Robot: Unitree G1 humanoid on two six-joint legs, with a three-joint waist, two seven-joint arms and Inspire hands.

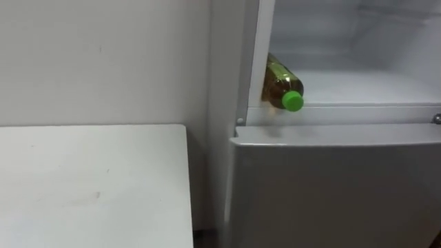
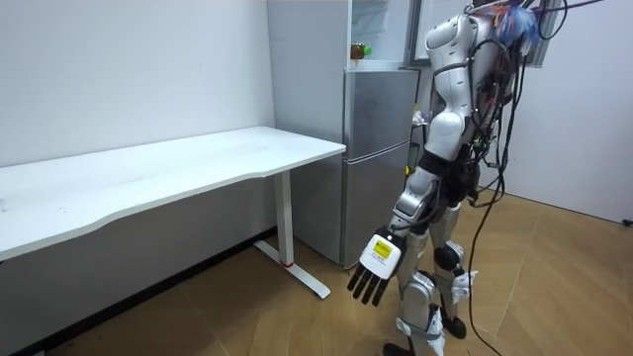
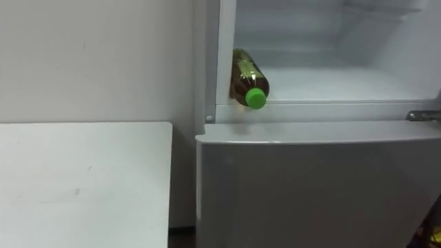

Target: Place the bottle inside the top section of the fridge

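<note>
While my left hand (image 2: 377, 257) hung low, fingers (image 2: 367, 288) released, one bottle (image 1: 280, 84) lay in the upper fridge (image 1: 365, 88), one bench (image 1: 89, 179) beside.

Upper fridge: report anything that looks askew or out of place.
The bottle lies on its side at the left front corner of the upper fridge, its green cap at the front edge; it might roll out.

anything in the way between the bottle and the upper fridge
Nothing visible. The bottle already lies on its side inside the upper fridge, at its left wall, green cap at the front edge. The left hand hangs open, away from it.
</note>
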